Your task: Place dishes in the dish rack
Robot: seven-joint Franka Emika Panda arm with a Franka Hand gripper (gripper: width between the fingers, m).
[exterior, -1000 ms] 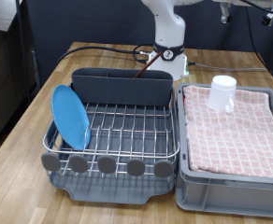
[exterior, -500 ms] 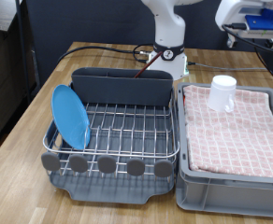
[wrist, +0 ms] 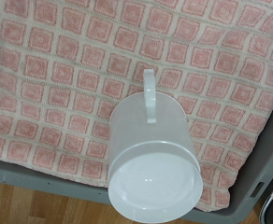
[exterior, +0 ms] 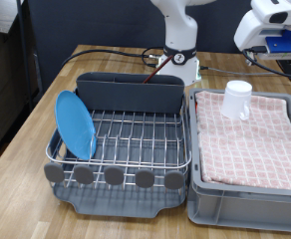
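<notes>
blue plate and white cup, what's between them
In the exterior view, bare rack wires and the crate's near wall lie between the plate and the cup.

exterior view from the front, slightly raised, facing the robot base at 12 o'clock, wrist view close above, both sharing the white cup on the checked cloth
</notes>
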